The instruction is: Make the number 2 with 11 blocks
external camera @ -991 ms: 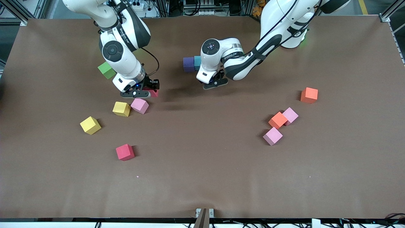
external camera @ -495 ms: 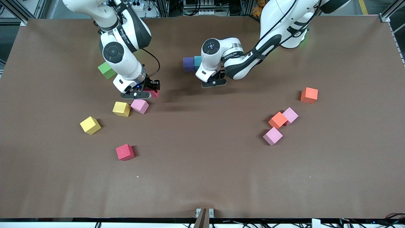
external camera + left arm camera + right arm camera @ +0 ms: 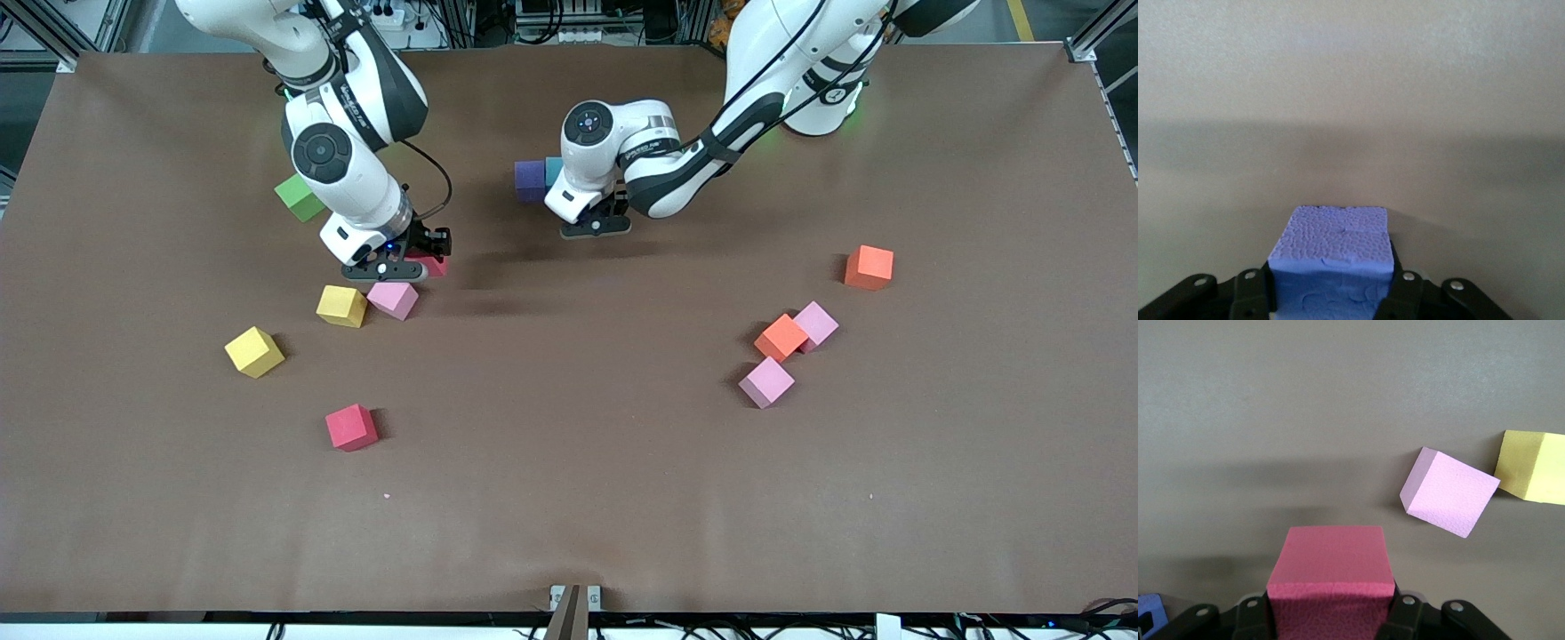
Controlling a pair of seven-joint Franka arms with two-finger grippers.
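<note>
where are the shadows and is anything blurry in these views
Front view: sharp, soft shadows stretch across the table beside both arms. Left wrist view: a wide shadow band above the blue block, edges soft. Right wrist view: a similar band above the red block; pink block sharp.

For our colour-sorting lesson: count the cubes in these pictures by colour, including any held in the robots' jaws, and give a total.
Pink cubes: 3
Yellow cubes: 2
Orange cubes: 2
Red cubes, one held: 2
Purple cube: 1
Teal cube: 1
Blue cube, held: 1
Green cube: 1
Total: 13
</note>
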